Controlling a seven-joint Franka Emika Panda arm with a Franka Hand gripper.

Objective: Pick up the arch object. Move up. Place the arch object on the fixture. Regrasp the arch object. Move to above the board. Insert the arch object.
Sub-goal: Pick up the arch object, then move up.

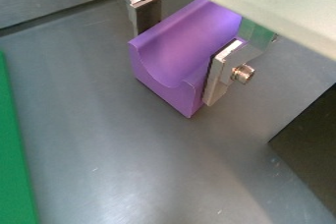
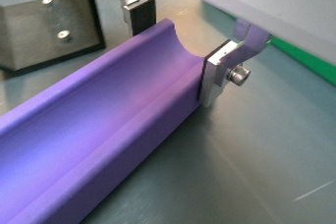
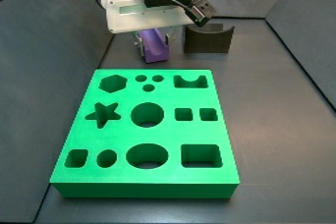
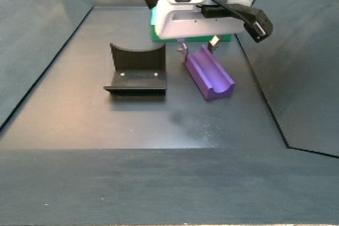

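Observation:
The purple arch object (image 4: 209,71) lies flat on the grey floor with its curved groove facing up, just right of the fixture (image 4: 135,71). In a side view it lies behind the board (image 3: 151,120), left of the fixture (image 3: 207,38). My gripper (image 1: 178,56) is lowered over the far end of the arch object (image 1: 168,66) and straddles it. One finger (image 1: 223,71) lies against its side. The opposite finger (image 1: 140,14) presses against the piece. The jaws are closed on it. The same hold shows in a wrist view (image 2: 179,53).
The green board's edge shows in a wrist view (image 1: 11,149). Dark enclosure walls rise around the floor in both side views. The fixture (image 2: 46,27) stands close beside the arch object.

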